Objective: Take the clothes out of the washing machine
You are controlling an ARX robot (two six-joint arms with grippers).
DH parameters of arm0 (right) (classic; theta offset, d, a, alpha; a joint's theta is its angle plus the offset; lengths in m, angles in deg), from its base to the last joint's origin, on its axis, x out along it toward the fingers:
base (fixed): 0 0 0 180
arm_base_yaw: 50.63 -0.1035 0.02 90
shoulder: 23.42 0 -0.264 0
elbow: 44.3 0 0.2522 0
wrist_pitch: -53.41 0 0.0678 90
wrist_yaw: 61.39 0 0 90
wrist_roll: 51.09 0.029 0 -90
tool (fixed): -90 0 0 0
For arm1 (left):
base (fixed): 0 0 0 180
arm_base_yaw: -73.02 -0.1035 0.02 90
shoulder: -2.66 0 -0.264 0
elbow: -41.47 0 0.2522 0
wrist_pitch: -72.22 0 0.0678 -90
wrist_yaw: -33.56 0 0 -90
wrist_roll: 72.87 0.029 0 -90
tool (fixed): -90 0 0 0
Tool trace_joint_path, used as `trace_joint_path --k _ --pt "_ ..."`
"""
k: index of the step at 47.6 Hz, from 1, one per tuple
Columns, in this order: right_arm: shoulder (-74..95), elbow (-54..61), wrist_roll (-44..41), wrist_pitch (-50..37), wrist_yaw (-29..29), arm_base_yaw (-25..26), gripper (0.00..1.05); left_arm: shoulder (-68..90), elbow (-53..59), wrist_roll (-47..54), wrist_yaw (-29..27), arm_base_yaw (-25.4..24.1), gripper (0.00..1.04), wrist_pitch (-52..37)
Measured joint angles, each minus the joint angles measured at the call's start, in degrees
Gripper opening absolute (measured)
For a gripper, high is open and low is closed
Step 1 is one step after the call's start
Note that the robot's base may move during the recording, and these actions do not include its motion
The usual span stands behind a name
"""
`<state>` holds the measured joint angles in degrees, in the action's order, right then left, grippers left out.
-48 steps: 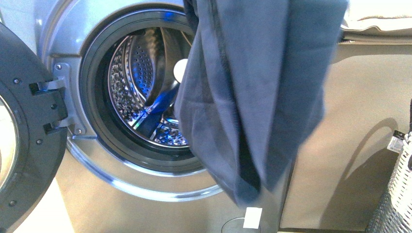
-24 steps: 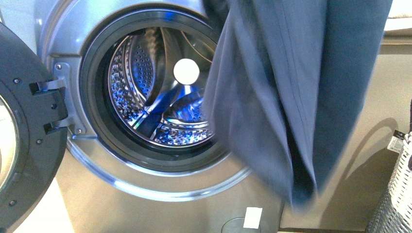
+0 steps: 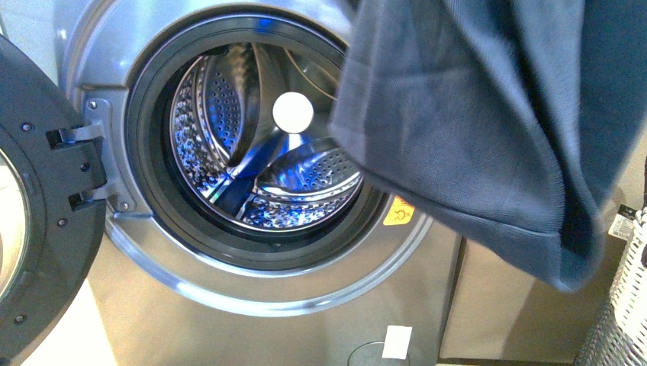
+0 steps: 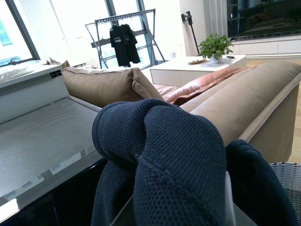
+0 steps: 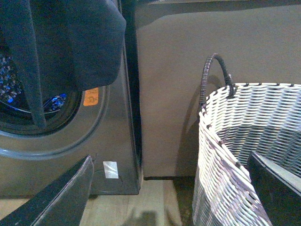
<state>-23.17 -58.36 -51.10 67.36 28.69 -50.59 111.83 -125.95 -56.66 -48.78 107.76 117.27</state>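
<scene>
The dark navy knit clothes [image 3: 488,114] hang in the air at the upper right of the front view, in front of the washing machine's right side. The washing machine [image 3: 252,305] is grey, its round door [image 3: 38,206] swung open to the left and its perforated steel drum [image 3: 252,160] showing. My left gripper [image 4: 178,207] is shut on the clothes [image 4: 164,155], which bunch over its fingers. My right gripper [image 5: 169,188] is open and empty, low beside the woven basket [image 5: 244,155]. The clothes also show in the right wrist view [image 5: 70,42].
An orange-yellow sticker [image 3: 398,210] sits on the machine's front by the door ring, a white label [image 3: 396,341] lower down. A beige sofa side [image 5: 188,84] stands between machine and basket. The basket's edge shows at the far right [image 3: 622,320]. Wooden floor lies below [image 5: 141,207].
The clothes have swung right and upward, away from the drum mouth. The drum opening and orange sticker are now uncovered.
</scene>
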Motion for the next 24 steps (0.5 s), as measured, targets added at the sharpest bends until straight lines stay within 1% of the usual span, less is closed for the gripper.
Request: trace_joint_path --k 3,4,8,9,11,14,19,24 --pt "0.0 0.0 0.2 -0.1 0.4 0.1 0.97 0.0 0.0 0.0 0.0 0.1 0.08 -0.2" --pt "0.3 0.1 1.1 -1.3 3.0 1.0 0.97 0.0 0.0 0.0 0.0 0.1 0.08 -0.2" --pt "3.9 0.1 9.5 -11.9 20.7 7.6 0.97 0.0 0.0 0.0 0.0 0.2 0.08 -0.3" --pt "4.5 0.1 10.5 -13.2 22.5 8.4 0.97 0.0 0.0 0.0 0.0 0.2 0.08 -0.3" --pt "7.5 0.0 13.9 -17.8 28.0 11.2 0.97 0.0 0.2 0.0 0.1 0.2 0.08 -0.3" --pt "14.1 -0.9 16.8 -25.2 33.1 14.5 0.97 0.0 0.3 0.0 0.0 0.2 0.08 -0.3" --pt "24.8 -5.1 18.4 -35.0 34.1 15.6 0.97 0.0 0.4 0.0 0.0 0.2 0.08 -0.6" --pt "35.3 -13.0 17.1 -41.1 33.0 13.1 0.97 0.0 0.5 0.0 0.0 0.3 0.08 -0.6"
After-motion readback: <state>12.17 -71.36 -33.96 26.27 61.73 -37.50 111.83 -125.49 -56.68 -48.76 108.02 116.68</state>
